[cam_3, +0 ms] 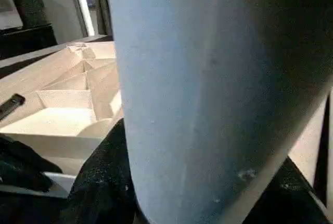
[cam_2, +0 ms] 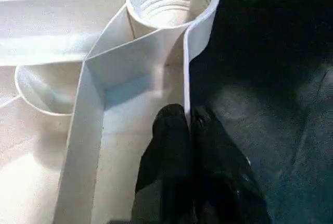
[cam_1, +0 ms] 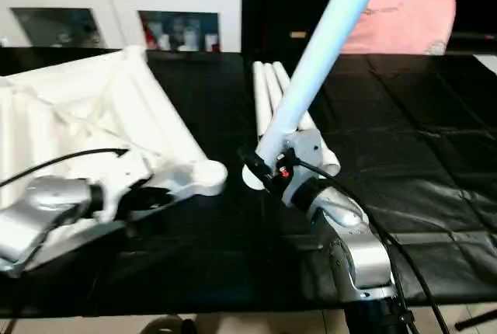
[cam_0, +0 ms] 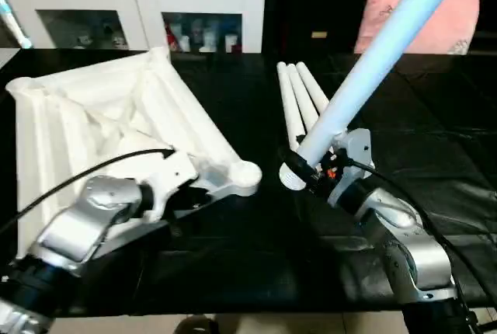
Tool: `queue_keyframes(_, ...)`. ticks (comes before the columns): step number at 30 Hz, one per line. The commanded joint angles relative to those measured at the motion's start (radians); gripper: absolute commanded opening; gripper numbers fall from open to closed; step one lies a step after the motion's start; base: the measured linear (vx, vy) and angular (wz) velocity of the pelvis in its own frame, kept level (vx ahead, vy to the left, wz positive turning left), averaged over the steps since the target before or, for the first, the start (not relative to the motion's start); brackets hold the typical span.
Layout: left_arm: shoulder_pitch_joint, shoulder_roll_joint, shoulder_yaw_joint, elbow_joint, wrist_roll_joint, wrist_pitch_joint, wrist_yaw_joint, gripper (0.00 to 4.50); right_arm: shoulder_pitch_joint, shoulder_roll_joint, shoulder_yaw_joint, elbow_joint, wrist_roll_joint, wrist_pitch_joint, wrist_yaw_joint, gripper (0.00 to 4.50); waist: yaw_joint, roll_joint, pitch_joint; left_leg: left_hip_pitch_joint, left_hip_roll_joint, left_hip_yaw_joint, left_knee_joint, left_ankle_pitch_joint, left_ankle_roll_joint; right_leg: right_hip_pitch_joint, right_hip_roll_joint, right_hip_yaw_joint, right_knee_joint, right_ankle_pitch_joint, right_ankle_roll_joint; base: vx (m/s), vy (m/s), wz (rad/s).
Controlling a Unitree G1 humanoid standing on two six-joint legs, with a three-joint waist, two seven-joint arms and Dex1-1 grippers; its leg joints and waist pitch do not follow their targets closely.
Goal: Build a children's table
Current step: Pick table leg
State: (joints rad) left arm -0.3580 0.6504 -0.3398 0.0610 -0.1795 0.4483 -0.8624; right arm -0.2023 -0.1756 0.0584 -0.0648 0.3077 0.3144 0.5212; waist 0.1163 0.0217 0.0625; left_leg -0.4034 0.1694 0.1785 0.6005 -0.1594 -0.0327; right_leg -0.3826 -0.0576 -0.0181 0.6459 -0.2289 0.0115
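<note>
Glossy black tabletop cover [cam_0: 435, 140]; ribbed white tabletop [cam_0: 85, 116]; 4 tapered legs [cam_0: 299, 97].

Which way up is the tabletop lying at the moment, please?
Underside up: the tabletop shows its ribs and an open, threaded corner socket with no leg in it, while the left gripper pinches its rim beside that socket.

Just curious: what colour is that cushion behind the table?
Pink; the cushion shows best in the left eye view.
</note>
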Motion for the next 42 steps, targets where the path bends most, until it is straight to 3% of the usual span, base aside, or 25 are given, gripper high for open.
queue_keyframes(1,-0.022,-0.005,-0.009,-0.008,0.006,-0.032,-0.01,0.0,-0.014,-0.004,-0.004,0.003,0.003,-0.01,0.002,1.94,-0.003,0.012,-0.07,0.038,0.052,-0.026,-0.083,-0.287,-0.069,0.016,-0.075,0.038,-0.081,-0.141,-0.176,0.0,0.0,0.0)
queue_keyframes(7,-0.007,0.007,0.014,0.005,0.016,-0.049,-0.04,0.0,-0.013,-0.005,-0.008,0.001,0.005,-0.005,0.001,1.94,-0.004,0.013,-0.07,0.038,0.053,-0.027,-0.083,-0.289,-0.069,0.014,-0.075,0.037,-0.082,-0.149,-0.175,0.0,0.0,0.0)
queue_keyframes(14,0.051,0.082,0.057,-0.075,-0.011,-0.021,-0.076,0.0,-0.016,-0.002,-0.023,-0.009,0.028,0.021,-0.002,1.94,-0.006,0.01,-0.069,0.037,0.052,-0.026,-0.084,-0.283,-0.058,0.014,-0.074,0.037,-0.081,-0.15,-0.181,0.0,0.0,0.0)
queue_keyframes(16,0.074,0.101,0.08,-0.093,-0.024,-0.037,-0.099,0.55,-0.017,0.002,-0.026,-0.008,0.032,0.018,-0.003,1.94,-0.007,0.01,-0.067,0.037,0.052,-0.026,-0.084,-0.288,-0.058,0.012,-0.074,0.037,-0.081,-0.162,-0.18,0.0,0.0,0.0)
queue_keyframes(20,0.083,0.089,0.121,-0.121,-0.07,-0.015,-0.101,0.84,-0.017,0.022,-0.039,-0.011,0.044,0.006,-0.018,1.94,-0.007,0.012,-0.066,0.042,0.054,-0.025,-0.086,-0.317,-0.067,0.007,-0.075,0.038,-0.083,-0.193,-0.186,0.0,0.0,0.0)
queue_keyframes(24,0.096,0.055,0.202,-0.177,-0.176,0.049,-0.09,1.28,-0.018,0.033,-0.037,-0.017,0.041,0.008,-0.035,1.94,-0.007,0.011,-0.065,0.041,0.052,-0.026,-0.087,-0.327,-0.078,0.008,-0.074,0.036,-0.081,-0.2,-0.187,0.0,0.0,0.0)
queue_keyframes(32,0.146,0.006,0.306,-0.223,-0.235,0.065,-0.014,1.87,-0.007,0.076,-0.044,-0.013,0.009,-0.055,-0.092,1.94,-0.017,0.006,-0.066,0.036,0.052,-0.025,-0.087,-0.293,-0.066,0.011,-0.071,0.037,-0.082,-0.177,-0.176,0.0,0.0,0.0)
queue_keyframes(36,0.159,-0.094,0.363,-0.282,-0.271,0.096,0.115,2.15,-0.013,0.13,-0.07,-0.002,0.019,-0.079,-0.162,1.94,-0.016,0.005,-0.065,0.037,0.051,-0.024,-0.085,-0.301,-0.064,0.01,-0.073,0.038,-0.084,-0.193,-0.176,0.0,0.0,0.0)
queue_keyframes(42,0.156,-0.213,0.383,-0.313,-0.278,0.099,0.258,2.6,-0.021,0.174,-0.106,0.001,0.067,-0.087,-0.191,1.94,-0.017,0.0,-0.065,0.035,0.051,-0.026,-0.085,-0.307,-0.063,0.012,-0.072,0.039,-0.09,-0.213,-0.142,0.0,0.0,0.0)
